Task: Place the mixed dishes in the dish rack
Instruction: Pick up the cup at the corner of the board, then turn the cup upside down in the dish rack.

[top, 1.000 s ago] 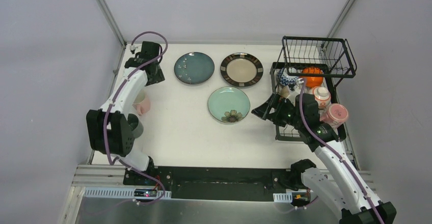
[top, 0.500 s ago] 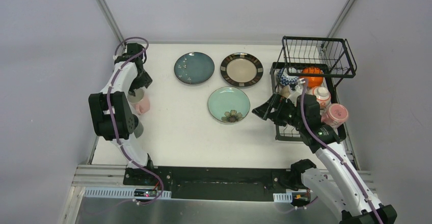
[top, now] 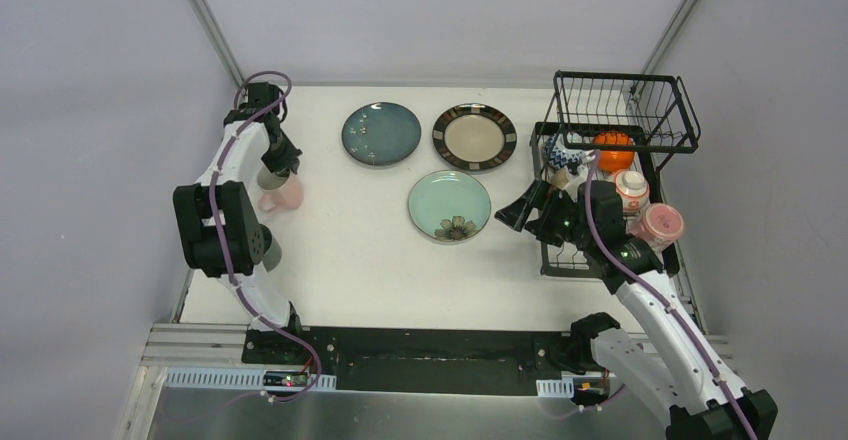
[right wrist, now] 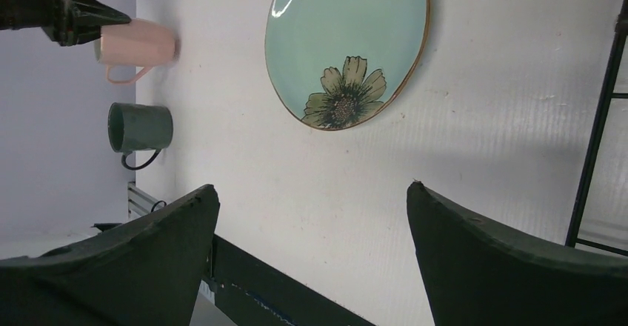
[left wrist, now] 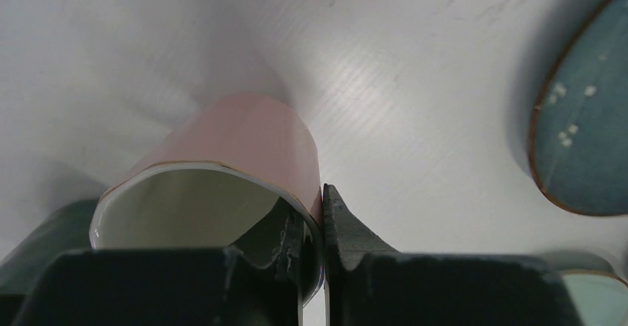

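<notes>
My left gripper (left wrist: 323,215) is shut on the rim of a pink cup (left wrist: 244,137), one finger inside it and one outside. From above, this cup (top: 284,196) stands at the table's left edge under the left gripper (top: 272,176). Three plates lie flat: dark teal speckled (top: 381,133), dark-rimmed beige (top: 474,137) and mint green with a flower (top: 449,205). At the right, the black dish rack (top: 575,95) holds an orange bowl (top: 612,146), a white patterned bowl (top: 562,152), a red-patterned bowl (top: 631,188) and another pink cup (top: 660,225). My right gripper (right wrist: 309,187) is open beside the rack, holding nothing.
A dark green mug (right wrist: 137,127) stands close to the held pink cup, on its near side. The mint plate (right wrist: 348,41) lies just ahead of the right gripper (top: 527,210). Grey walls close in the table on the left, back and right.
The left gripper came down over the pink cup and shut on its rim; the cup shifted slightly right. The right gripper edged away from me beside the rack, still open.
</notes>
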Action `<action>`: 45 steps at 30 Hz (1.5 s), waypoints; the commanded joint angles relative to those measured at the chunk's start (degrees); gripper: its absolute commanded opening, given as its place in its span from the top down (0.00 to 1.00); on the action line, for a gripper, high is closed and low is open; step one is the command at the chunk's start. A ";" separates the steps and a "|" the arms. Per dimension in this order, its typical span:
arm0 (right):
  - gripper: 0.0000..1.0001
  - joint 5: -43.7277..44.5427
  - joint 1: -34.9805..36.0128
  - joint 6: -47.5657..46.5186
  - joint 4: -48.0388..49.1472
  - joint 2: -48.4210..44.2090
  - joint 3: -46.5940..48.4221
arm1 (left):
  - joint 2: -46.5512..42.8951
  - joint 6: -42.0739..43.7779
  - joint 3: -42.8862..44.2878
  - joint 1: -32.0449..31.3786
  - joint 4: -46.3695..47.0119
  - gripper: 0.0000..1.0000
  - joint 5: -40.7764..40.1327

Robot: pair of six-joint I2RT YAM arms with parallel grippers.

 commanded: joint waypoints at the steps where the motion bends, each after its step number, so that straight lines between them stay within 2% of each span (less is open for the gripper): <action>1: 0.01 4.31 0.30 0.35 0.22 2.58 2.31 | -8.99 -2.43 -0.02 -0.31 4.37 1.00 9.71; 8: 0.01 3.88 0.70 0.89 1.38 4.23 2.05 | -17.04 -6.73 -2.94 -0.05 7.97 1.00 17.11; 12: 0.01 -1.64 1.31 0.30 6.11 4.06 0.88 | -20.26 -11.98 -5.42 0.11 10.15 1.00 26.56; 17: 0.02 -0.42 6.15 0.16 15.66 5.28 -0.28 | -25.78 -23.99 -12.61 0.13 23.73 1.00 41.08; 19: 0.02 -0.42 7.77 0.16 18.14 7.97 0.86 | -28.30 -28.99 -15.30 0.13 30.38 1.00 44.03; 22: 0.02 -1.31 8.31 -0.54 24.70 12.90 2.73 | -31.73 -33.99 -18.03 0.13 37.08 1.00 45.84; 25: 0.03 -3.35 10.29 1.25 37.10 15.81 1.93 | -33.17 -40.89 -20.87 0.06 44.72 1.00 49.59; 29: 0.04 4.15 15.63 -0.21 47.52 19.28 1.48 | -34.79 -55.36 -28.41 -0.45 62.25 1.00 51.50; 31: 0.04 6.55 16.84 -1.65 53.96 21.68 0.82 | -35.34 -56.59 -28.75 -1.75 64.44 1.00 51.23; 34: 0.04 4.36 16.99 -0.44 63.33 26.10 1.37 | -35.61 -58.05 -27.96 -3.40 65.11 1.00 51.53; 39: 0.04 0.02 18.90 -1.18 66.90 32.07 6.92 | -34.85 -66.76 -29.60 -5.16 75.78 1.00 50.62; 41: 0.05 -2.74 19.58 -1.23 71.59 34.50 7.56 | -34.18 -67.80 -28.84 -7.53 78.09 1.00 50.65; 42: 0.08 -5.78 19.72 0.43 75.97 36.98 8.55 | -32.38 -71.42 -27.35 -9.92 81.36 1.00 52.22; 45: 0.10 -9.67 19.87 1.45 76.95 38.71 10.34 | -30.77 -73.67 -25.43 -13.02 85.60 1.00 52.65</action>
